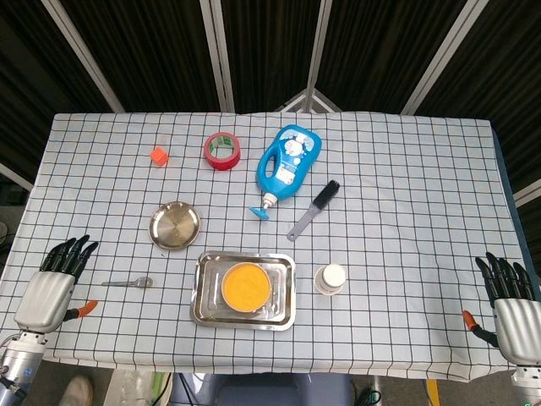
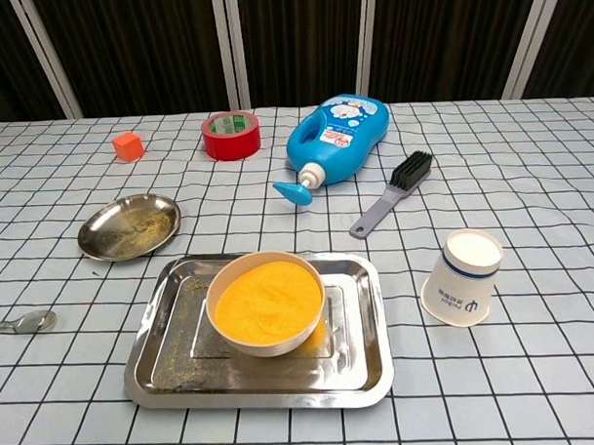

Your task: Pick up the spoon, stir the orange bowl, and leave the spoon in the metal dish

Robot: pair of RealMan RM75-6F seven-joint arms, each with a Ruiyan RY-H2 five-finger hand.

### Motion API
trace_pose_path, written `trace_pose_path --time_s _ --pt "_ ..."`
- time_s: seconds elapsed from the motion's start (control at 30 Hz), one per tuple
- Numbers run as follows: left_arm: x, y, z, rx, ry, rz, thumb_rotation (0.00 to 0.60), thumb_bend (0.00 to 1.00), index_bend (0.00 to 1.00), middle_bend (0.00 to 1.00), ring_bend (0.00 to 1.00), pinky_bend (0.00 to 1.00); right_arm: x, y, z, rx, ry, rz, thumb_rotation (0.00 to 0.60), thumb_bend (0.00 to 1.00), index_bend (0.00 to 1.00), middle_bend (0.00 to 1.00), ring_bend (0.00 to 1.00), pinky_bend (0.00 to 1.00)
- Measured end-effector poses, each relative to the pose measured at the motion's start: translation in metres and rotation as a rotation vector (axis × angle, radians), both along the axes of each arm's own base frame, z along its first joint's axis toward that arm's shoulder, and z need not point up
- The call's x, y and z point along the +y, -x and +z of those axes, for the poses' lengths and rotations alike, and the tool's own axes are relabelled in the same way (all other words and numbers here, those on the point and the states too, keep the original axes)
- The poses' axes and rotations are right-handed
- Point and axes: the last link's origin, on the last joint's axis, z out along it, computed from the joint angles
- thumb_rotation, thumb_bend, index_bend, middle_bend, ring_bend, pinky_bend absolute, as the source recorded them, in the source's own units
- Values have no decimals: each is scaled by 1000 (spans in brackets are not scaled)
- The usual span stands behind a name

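The small metal spoon (image 1: 128,282) lies flat on the bench (image 1: 406,169) near its front left edge, bowl end pointing right, just beside the left hand (image 1: 55,283). That hand hovers over the bench edge with its dark fingers stretched forward and apart, released and holding nothing; it looks parked where a short reach would meet the spoon handle. The right hand (image 1: 511,304) sits at the far right edge, likewise spread and empty, well apart from everything the task needs, so the left seems the likely one to work.

The orange bowl (image 2: 267,302), full of orange powder, stands inside a rectangular steel tray (image 2: 365,367), probably to catch spills from stirring. The round metal dish (image 2: 129,226) sits just behind and left of the tray, near the spoon, which keeps all 3 steps close together.

A white paper cup (image 2: 462,277), a grey brush (image 2: 392,194), a blue bottle (image 2: 335,135), a red tape roll (image 2: 231,135) and an orange cube (image 2: 127,145) sit further back.

The bench wears a white cloth with a black grid; dark curtains and pale metal struts stand behind.
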Motion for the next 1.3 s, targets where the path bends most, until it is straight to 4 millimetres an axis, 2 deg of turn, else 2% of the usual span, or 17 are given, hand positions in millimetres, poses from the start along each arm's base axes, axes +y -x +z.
trace_pose_path --time_s 0.63,0.73,0.9,0.97,1.1,1.3 --pt "-1 2 -2 11 17 -2 600 61 0 0 0 55 0 -1 -1 -12 -6 -5 600 312 0 0 0 0" --pt "-1 3 -4 15 29 13 600 101 15 0 0 55 0 -1 -1 -14 -7 -8 600 312 0 0 0 0" --pt "1 4 -7 13 44 53 600 248 230 0 0 58 2 0 0 -19 -5 -10 600 311 0 0 0 0" --pt "3 6 -9 14 47 81 600 295 285 0 0 60 2 0 0 -21 -4 -11 600 312 0 0 0 0" --pt "11 12 -12 33 53 149 600 380 349 0 0 61 2 -1 -1 -24 -7 -9 600 311 0 0 0 0" --pt "29 21 -27 103 85 248 600 403 408 0 0 61 3 -2 -2 -29 -10 -9 600 311 0 0 0 0"
